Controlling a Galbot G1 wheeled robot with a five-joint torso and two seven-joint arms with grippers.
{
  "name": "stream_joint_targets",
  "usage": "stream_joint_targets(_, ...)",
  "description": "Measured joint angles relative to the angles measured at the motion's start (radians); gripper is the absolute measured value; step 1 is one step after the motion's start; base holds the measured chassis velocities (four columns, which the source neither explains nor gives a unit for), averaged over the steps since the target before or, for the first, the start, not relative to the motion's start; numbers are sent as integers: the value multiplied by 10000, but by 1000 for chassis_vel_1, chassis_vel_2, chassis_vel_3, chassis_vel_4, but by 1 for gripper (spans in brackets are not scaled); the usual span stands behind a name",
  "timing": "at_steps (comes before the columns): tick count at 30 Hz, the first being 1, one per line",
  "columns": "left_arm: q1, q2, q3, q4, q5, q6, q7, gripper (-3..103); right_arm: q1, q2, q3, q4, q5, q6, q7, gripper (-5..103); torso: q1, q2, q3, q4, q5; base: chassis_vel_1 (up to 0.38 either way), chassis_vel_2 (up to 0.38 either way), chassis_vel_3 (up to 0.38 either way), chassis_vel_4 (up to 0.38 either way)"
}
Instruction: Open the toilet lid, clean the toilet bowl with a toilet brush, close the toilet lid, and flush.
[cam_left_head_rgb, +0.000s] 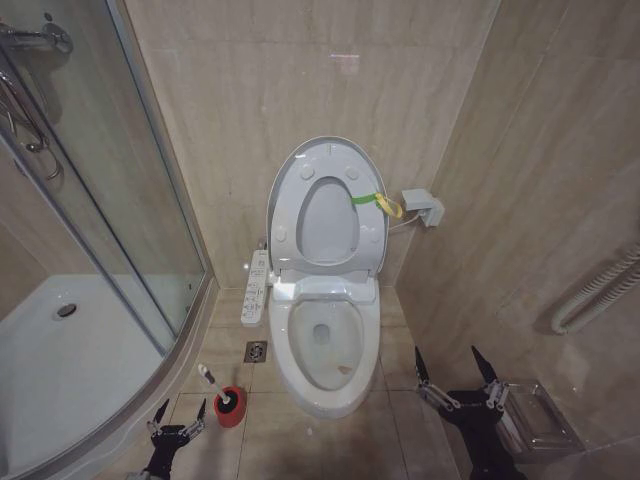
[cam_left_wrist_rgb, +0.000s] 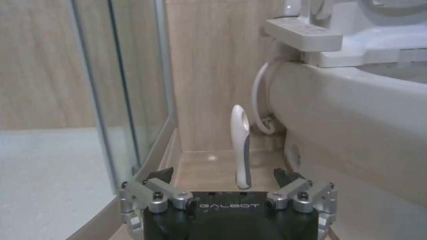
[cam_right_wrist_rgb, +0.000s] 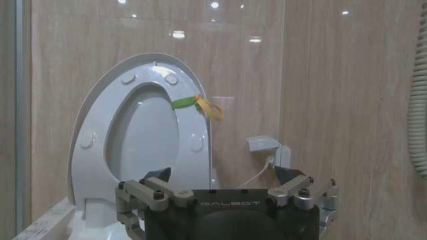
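Observation:
The toilet lid (cam_left_head_rgb: 328, 225) stands raised against the back wall, and the ring seat (cam_left_head_rgb: 285, 215) with its green-yellow tag (cam_left_head_rgb: 375, 202) is up in front of it. Below them the toilet bowl (cam_left_head_rgb: 320, 340) lies open, its control panel (cam_left_head_rgb: 256, 287) on the left side. Left of the bowl, the toilet brush (cam_left_head_rgb: 210, 381) stands in its red holder (cam_left_head_rgb: 231, 408). My left gripper (cam_left_head_rgb: 178, 418) is open just short of the holder; in the left wrist view the brush handle (cam_left_wrist_rgb: 241, 145) rises beyond the open left gripper (cam_left_wrist_rgb: 223, 176). My right gripper (cam_left_head_rgb: 452, 370) hangs open right of the bowl, facing the lid (cam_right_wrist_rgb: 143, 140).
A curved glass shower enclosure (cam_left_head_rgb: 110, 200) and its white tray (cam_left_head_rgb: 60, 350) take up the left. A floor drain (cam_left_head_rgb: 256, 351) lies between the panel and the brush. A wall box (cam_left_head_rgb: 425, 207) sits right of the seat, and a ribbed hose (cam_left_head_rgb: 600, 290) and metal holder (cam_left_head_rgb: 540, 415) are at right.

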Motion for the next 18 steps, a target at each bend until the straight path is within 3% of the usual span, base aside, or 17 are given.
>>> stream_joint_targets(18, -1335, 408, 399, 1374, -329, -470, 684, 92, 0, 0, 0, 0, 0, 0, 0, 100, 0, 0, 0, -1, 1, 0, 0, 0, 0)
